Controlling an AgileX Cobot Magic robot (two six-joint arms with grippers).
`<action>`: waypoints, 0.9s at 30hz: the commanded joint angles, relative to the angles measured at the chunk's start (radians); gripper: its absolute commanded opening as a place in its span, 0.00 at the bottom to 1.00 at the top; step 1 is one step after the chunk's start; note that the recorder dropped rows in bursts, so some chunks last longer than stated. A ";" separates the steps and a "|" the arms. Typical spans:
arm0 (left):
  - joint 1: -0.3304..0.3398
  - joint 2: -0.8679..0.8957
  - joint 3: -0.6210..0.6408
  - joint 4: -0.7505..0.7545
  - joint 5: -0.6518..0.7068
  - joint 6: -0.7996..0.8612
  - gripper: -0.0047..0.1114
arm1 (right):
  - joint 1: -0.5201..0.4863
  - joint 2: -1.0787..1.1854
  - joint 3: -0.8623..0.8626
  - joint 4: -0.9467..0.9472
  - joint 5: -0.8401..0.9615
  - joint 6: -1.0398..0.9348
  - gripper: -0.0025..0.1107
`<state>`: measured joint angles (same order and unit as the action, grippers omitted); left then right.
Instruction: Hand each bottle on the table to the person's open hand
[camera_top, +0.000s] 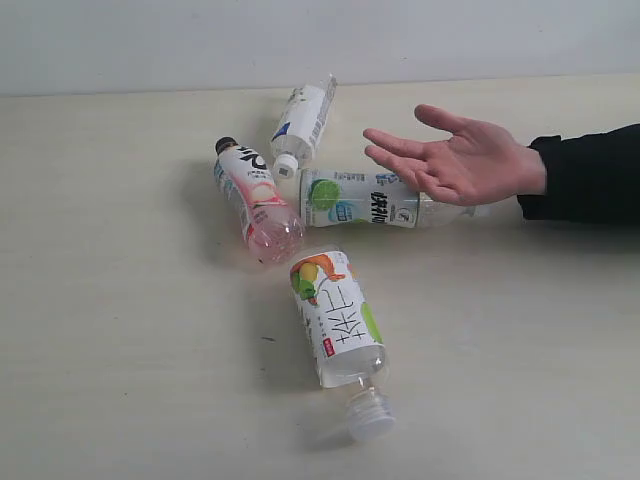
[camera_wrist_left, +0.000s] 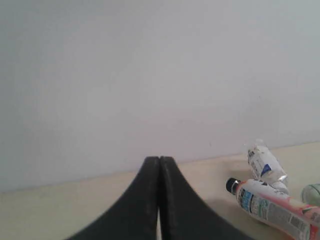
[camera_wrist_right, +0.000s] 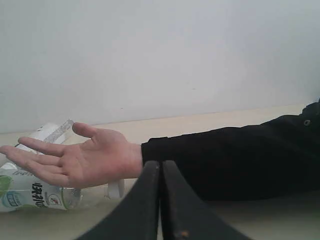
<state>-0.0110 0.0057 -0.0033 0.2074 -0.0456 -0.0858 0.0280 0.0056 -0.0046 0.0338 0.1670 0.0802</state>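
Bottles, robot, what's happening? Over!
Left gripper shut, right gripper shut, both empty. Four bottles lying on table, none picked. Open hand palm-up near lime bottle.

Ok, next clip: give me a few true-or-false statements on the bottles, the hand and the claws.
1. The pink bottle stands upright. False: it lies on its side on the table.
2. The person's open hand is palm up and empty. True.
3. The left claw holds a bottle. False: it is shut on nothing.
4. The right claw is shut. True.
5. The lime bottle is partly hidden by the hand in the exterior view. True.
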 joint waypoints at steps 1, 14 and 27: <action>-0.001 -0.006 0.003 0.009 -0.115 -0.098 0.04 | -0.004 -0.006 0.005 0.001 -0.011 -0.001 0.03; -0.001 -0.006 0.003 0.002 -0.113 -0.523 0.04 | -0.004 -0.006 0.005 0.001 -0.011 -0.001 0.03; -0.001 0.168 0.003 0.048 -0.339 -0.523 0.04 | -0.004 -0.006 0.005 0.004 -0.011 -0.001 0.03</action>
<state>-0.0110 0.1331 -0.0033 0.2521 -0.3341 -0.5924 0.0280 0.0056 -0.0046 0.0338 0.1670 0.0802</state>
